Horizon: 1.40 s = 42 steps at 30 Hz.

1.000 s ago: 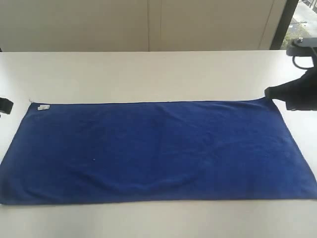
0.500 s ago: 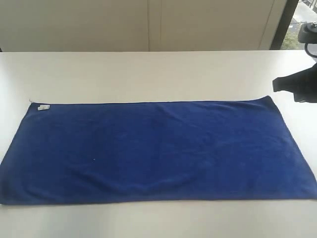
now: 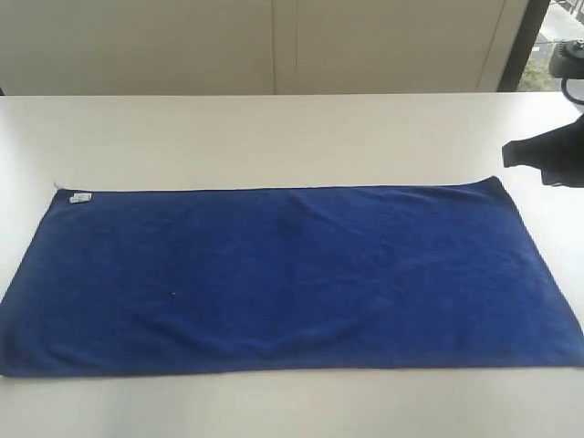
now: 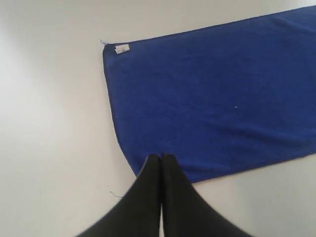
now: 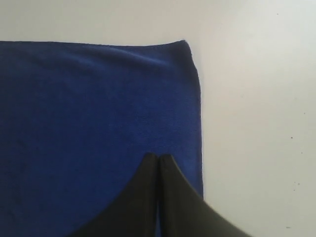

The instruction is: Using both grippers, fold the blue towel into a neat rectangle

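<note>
jaws on both arms are pressed shut with nothing held between them. the left fingers (image 4: 145,197) meet in a black point over one short-end corner of the towel (image 3: 292,274). the right fingers (image 5: 143,197) meet over the cloth just inside the other short end.

the counter (image 3: 274,137) is plain, matt white and level. behind it stands a pale panelled wall (image 3: 182,46) with a vertical seam, and a dark window frame (image 3: 531,36) with daylight beyond it.

the towel lies spread flat as a long blue rectangle across the middle of the counter. a small white label (image 3: 80,197) sits at its far left corner.

in the exterior view only the right arm (image 3: 547,160) shows, a dark shape cut off by the picture's right edge, above the counter just beyond the towel's far right corner. the left arm is out of that view. from the wrist views i cannot tell whether the fingertips touch the cloth or hang above it. the towel's near corners run to the picture's sides.

the far edge runs straight, with a faint ripple right of its middle. the near edge waves slightly. a wide band of bare counter lies behind the towel, and a narrower strip lies in front. a short loose thread (image 4: 114,193) lies on the counter near the left fingers.
</note>
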### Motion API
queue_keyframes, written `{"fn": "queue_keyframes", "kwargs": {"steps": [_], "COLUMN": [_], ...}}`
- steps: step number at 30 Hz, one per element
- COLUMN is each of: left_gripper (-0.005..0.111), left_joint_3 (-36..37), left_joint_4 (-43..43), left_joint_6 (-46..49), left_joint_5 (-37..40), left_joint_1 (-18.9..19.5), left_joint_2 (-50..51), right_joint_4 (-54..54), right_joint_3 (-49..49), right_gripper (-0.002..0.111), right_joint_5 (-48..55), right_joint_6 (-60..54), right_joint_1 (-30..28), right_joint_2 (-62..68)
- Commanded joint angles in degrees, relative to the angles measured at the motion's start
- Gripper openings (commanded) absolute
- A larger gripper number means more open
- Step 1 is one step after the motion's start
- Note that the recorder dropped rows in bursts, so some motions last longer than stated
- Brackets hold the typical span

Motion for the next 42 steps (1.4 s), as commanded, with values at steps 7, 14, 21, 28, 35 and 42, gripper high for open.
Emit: {"fn": "queue_keyframes", "kwargs": {"steps": [7,14,21,28,35,42], "left_gripper": [0.0,0.0,0.0,0.0,0.0,0.0], "left_joint_3": [0.27,0.27,0.27,0.27,0.27,0.27], "left_joint_4": [-0.86,-0.86,-0.86,-0.86,-0.86,-0.86], "left_joint_6": [-0.24,-0.24,-0.24,-0.24,-0.24,-0.24], "left_joint_5": [3.17,3.17,3.17,3.04,3.04,3.04], "left_joint_1": [0.06,0.06,0.06,0.06,0.06,0.06], "left_joint_2": [-8.15,-8.15,-8.15,-8.14,-8.14,-8.14], "right_joint_4": [-0.4,-0.4,-1.76,-2.11,-2.36,-2.36], "right_joint_3": [0.27,0.27,-1.28,-2.55,-2.55,-5.11], "right_gripper": [0.0,0.0,0.0,0.008,0.035,0.049], "right_joint_5": [-1.25,0.02,0.52,-0.53,-5.04,-3.23], "right_joint_6": [0.14,0.14,1.29,-0.46,-2.0,-1.88], "right_joint_1": [0.02,0.02,-3.09,-3.73,-3.73,-3.73], "right_joint_2": [0.07,4.9,16.04,19.62,21.77,25.18]}}
